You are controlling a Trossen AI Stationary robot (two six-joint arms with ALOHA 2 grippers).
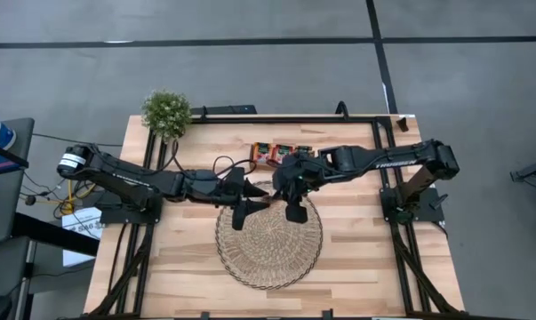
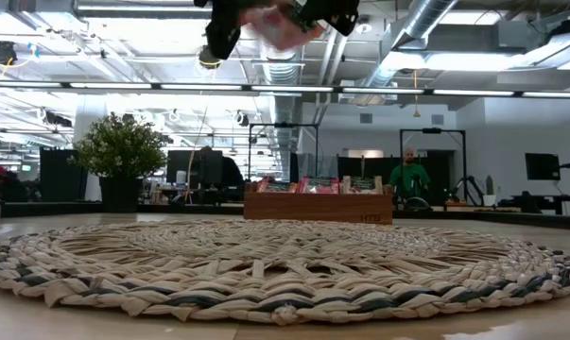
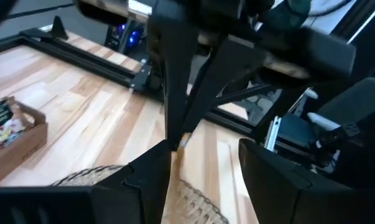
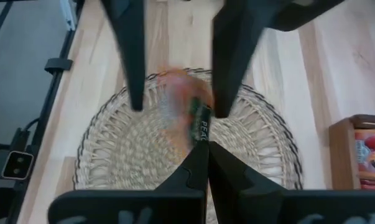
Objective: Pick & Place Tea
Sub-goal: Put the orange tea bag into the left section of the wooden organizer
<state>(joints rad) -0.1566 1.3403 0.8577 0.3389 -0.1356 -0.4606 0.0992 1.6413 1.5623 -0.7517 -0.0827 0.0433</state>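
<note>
Woven mat (image 1: 268,236), plant (image 1: 166,112), perhaps tray (image 1: 278,156)

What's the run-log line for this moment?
right gripper: shut on red-orange square tea sachet, above round woven straw mat | left gripper: open, flanking sachet

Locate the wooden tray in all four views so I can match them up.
High view: wooden tray at upper centre, just beyond the woven mat.
Low view: centre, behind the mat.
Left wrist view: at the picture's left edge.
Right wrist view: at the picture's right edge.
Shared landmark: the woven mat, visible in all four.
</note>
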